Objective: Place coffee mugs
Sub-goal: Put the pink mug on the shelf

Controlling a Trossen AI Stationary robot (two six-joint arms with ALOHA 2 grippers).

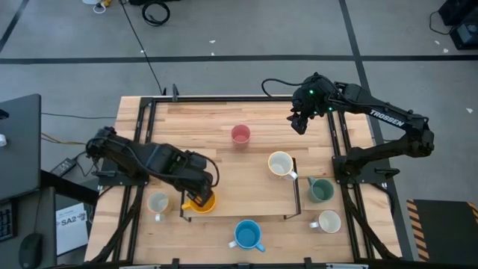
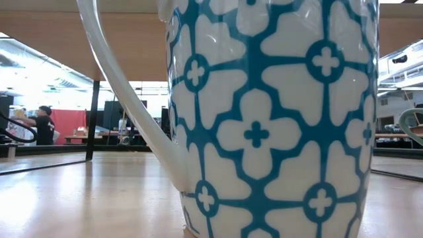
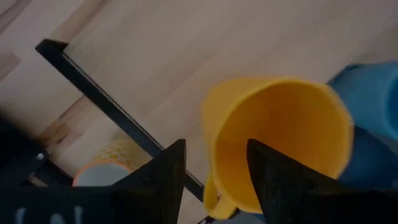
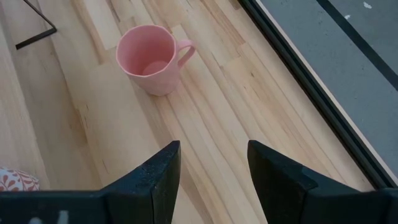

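Note:
An orange mug (image 1: 203, 202) stands upright at the near left corner of a raised wooden shelf (image 1: 297, 196). My left gripper (image 1: 196, 196) hangs open just over it, pointing down. In the left wrist view one finger (image 3: 277, 180) shows over the mug's (image 3: 280, 137) mouth and the other (image 3: 165, 177) outside its wall, beside the handle (image 3: 214, 199). My right gripper (image 1: 300, 124) waits open at the far right, above bare table, short of the pink mug (image 4: 151, 59). The cream mug stands upright on the shelf too, the others on the table: pink (image 1: 240, 134), dark green (image 1: 321, 190), white (image 1: 328, 221), blue (image 1: 247, 235) and a pale one (image 1: 157, 203).
The blue-patterned mug (image 2: 271, 119) fills the low view, at the table's near edge. The shelf's black bar (image 3: 99, 99) runs close past the orange mug. Bare wood lies in the middle of the shelf and along the far edge. Black rails (image 1: 340, 134) border the table's sides.

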